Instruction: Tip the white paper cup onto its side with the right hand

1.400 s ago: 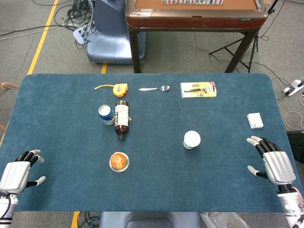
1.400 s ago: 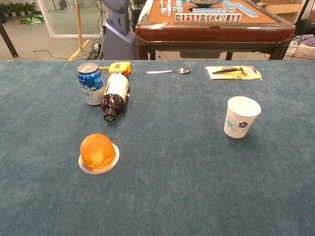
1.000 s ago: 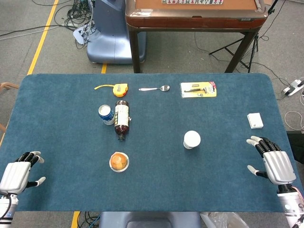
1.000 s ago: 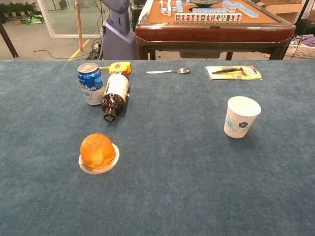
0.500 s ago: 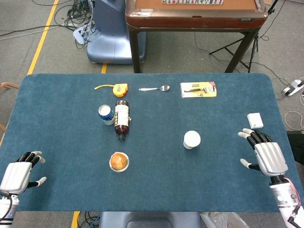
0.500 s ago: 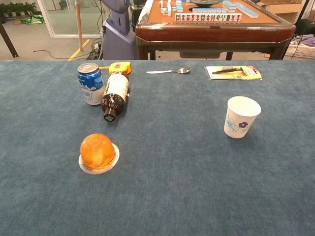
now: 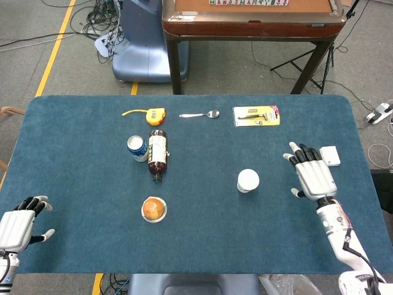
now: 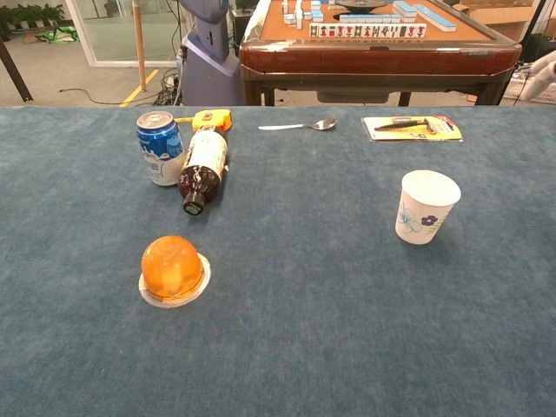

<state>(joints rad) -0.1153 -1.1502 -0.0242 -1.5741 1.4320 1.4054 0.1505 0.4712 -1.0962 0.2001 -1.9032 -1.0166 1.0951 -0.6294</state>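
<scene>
The white paper cup point(image 7: 248, 180) stands upright on the blue table point(image 7: 86, 184), right of centre; the chest view shows its flower print point(image 8: 425, 207). My right hand point(image 7: 313, 173) hovers open to the right of the cup, fingers spread and pointing away from me, a clear gap between it and the cup. Only a fingertip point(image 8: 546, 76) of that hand shows at the chest view's right edge. My left hand point(image 7: 18, 225) hovers open at the table's near left corner, holding nothing.
Left of centre are a blue can point(image 7: 137, 148), a dark bottle point(image 7: 157, 153) lying down, and an orange jelly cup point(image 7: 153, 209). A tape measure point(image 7: 153, 115), spoon point(image 7: 199, 114) and carded tool point(image 7: 256, 115) lie along the far side. A small white box point(image 7: 330, 155) sits beside my right hand.
My right hand has moved from the table's near right edge forward and left toward the cup. The left hand has slid slightly back. The cup has not moved.
</scene>
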